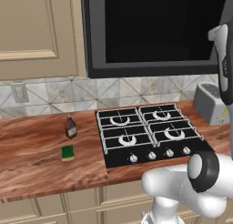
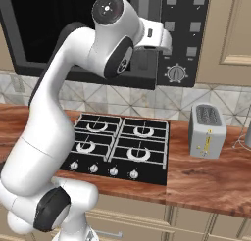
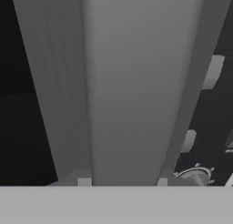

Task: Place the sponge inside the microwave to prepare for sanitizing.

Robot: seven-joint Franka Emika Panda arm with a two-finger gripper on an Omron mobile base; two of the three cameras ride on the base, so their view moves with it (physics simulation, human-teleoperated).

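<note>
Kitchen wall run, seen from two sides. Wooden counter [image 1: 32,150] with reddish grain, set over beige cabinets [image 1: 82,202]; grey diamond-tiled backsplash [image 1: 54,93] with one outlet [image 1: 19,93] behind it. Black four-burner cooktop [image 1: 145,136] sunk into the counter, row of knobs along its front edge. Silver toaster [image 2: 207,131] on the counter, right of the cooktop. Beige upper cabinet [image 1: 32,32] mounted left of the microwave [image 1: 150,32]. Microwave: large black box above the cooktop, dark glass door shut, button panel and round dial [image 2: 175,73] on its right side, grey handle [image 3: 132,86] running vertically between door and panel. Sponge [image 1: 68,153]: small rectangular block, green on top, yellow layer beneath, lying flat on the counter left of the cooktop, well apart from the microwave. Small brown bottle [image 1: 70,126] upright just behind the sponge, not touching it. Arm raised to the microwave front, gripper [image 2: 147,54] placed at the handle. Fingers [image 3: 84,182] clamped on the handle, one at either side of it, as seen in the hand view.
</note>
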